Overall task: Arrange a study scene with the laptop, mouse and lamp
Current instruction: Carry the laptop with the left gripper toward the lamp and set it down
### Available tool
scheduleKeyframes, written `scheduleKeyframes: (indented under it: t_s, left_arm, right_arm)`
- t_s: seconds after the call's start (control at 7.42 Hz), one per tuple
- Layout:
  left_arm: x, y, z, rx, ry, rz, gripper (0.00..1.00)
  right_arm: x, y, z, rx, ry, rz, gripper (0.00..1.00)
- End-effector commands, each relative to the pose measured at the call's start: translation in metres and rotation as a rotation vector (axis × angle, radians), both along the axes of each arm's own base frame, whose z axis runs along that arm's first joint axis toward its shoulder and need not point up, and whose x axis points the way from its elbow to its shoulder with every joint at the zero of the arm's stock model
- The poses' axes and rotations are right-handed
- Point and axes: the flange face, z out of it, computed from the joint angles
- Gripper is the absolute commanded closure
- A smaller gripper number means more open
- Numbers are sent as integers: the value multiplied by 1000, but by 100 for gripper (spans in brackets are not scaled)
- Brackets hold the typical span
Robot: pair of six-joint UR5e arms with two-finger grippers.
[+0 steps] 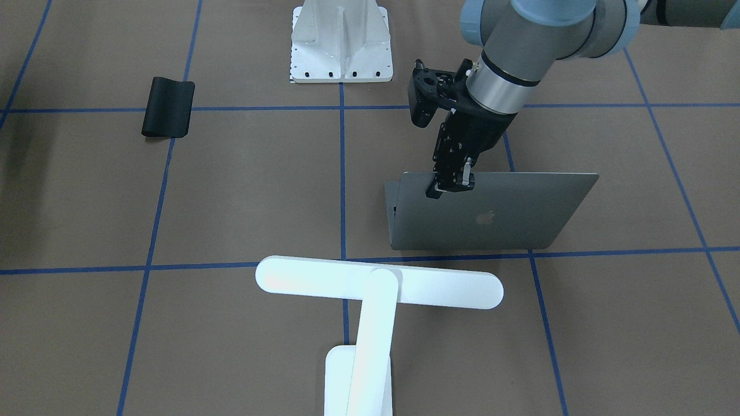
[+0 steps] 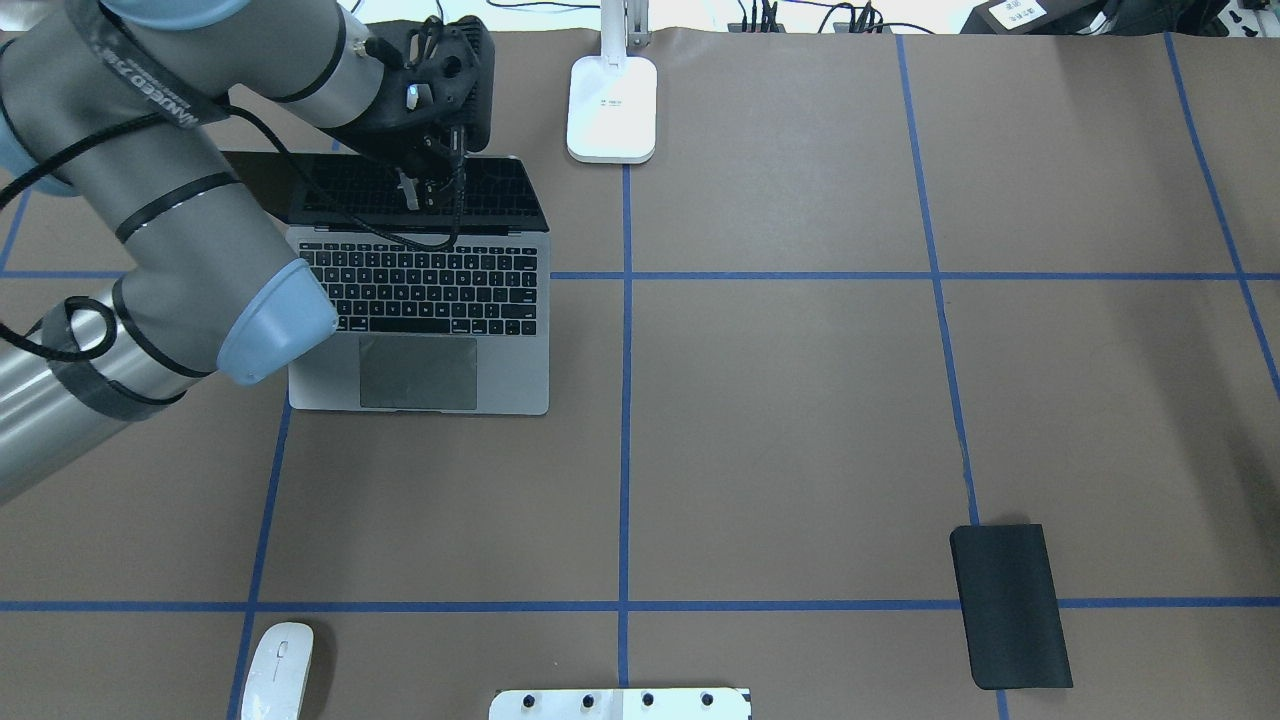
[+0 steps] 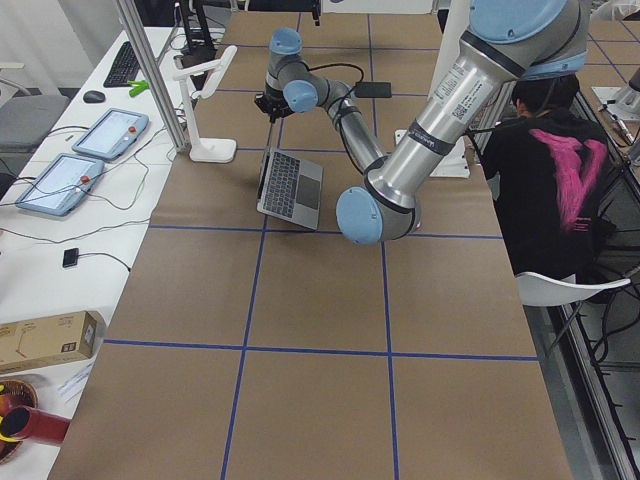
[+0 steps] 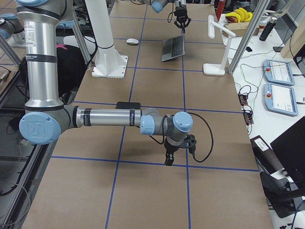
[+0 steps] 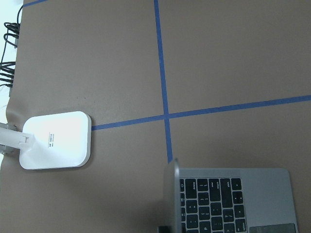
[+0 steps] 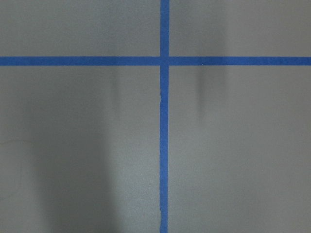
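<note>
The laptop (image 2: 420, 330) hangs open above the table's left, its grey lid with the apple logo (image 1: 491, 214) nearly upright. My left gripper (image 1: 450, 186) is shut on the lid's top edge, with one finger on either side of it, and also shows in the overhead view (image 2: 425, 195). The white lamp (image 1: 376, 289) stands at the far edge beside the laptop, its base (image 2: 612, 110) on the table. The white mouse (image 2: 278, 672) lies at the near left edge. My right gripper (image 4: 170, 160) hovers over bare table; I cannot tell whether it is open.
A black mouse pad (image 2: 1010, 605) lies at the near right. The white ribbed pedestal (image 1: 341, 46) stands at the robot's side of the table. Blue tape lines cross the brown tabletop. A person (image 3: 555, 170) sits beside the table.
</note>
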Motion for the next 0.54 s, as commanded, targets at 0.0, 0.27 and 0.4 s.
scheduleKeyframes:
  t_s: [0.0, 0.27, 0.4]
  left_arm:
    - [12, -9, -1, 1, 2, 0, 100]
    - [37, -17, 13, 18, 24, 17, 100]
    - [46, -18, 18, 1, 42, 10, 100]
  right_arm:
    - [0, -2, -13, 21, -11, 4, 0]
    - [6, 8, -56, 96, -27, 25, 0]
    - [8, 12, -76, 98, -33, 64, 0]
